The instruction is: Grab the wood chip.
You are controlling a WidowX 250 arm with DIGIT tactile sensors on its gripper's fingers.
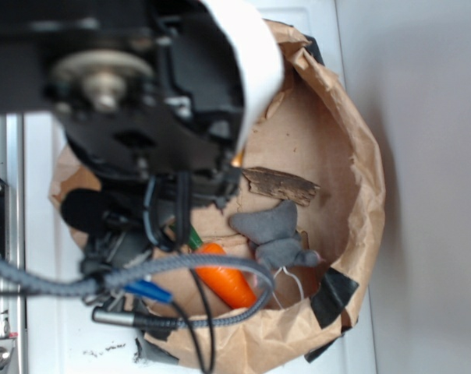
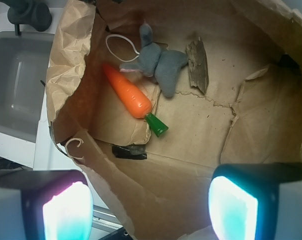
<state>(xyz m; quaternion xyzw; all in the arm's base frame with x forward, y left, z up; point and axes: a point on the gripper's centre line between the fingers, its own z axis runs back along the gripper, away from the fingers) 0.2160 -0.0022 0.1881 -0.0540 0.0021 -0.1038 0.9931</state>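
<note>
The wood chip (image 1: 281, 185) (image 2: 197, 65) is a flat, rough, dark brown piece lying on the brown paper floor of a torn-open paper bag (image 1: 352, 156) (image 2: 191, 145). It rests right beside a grey cloth toy mouse (image 1: 273, 231) (image 2: 156, 61). An orange carrot (image 1: 226, 282) (image 2: 128, 95) with a green tip lies on the mouse's other side. My gripper (image 2: 150, 207) hangs open high above the bag's near rim, well away from the chip, with nothing between its two glowing fingers (image 2: 66, 212). In the exterior view the arm's body hides the jaws.
The bag's crumpled paper walls (image 2: 66, 65) rise around the objects. Black tape patches (image 2: 129, 150) (image 1: 331, 296) sit on the paper. A grey sink basin (image 2: 16, 80) lies to the left in the wrist view. Cables (image 1: 142, 276) trail from the arm.
</note>
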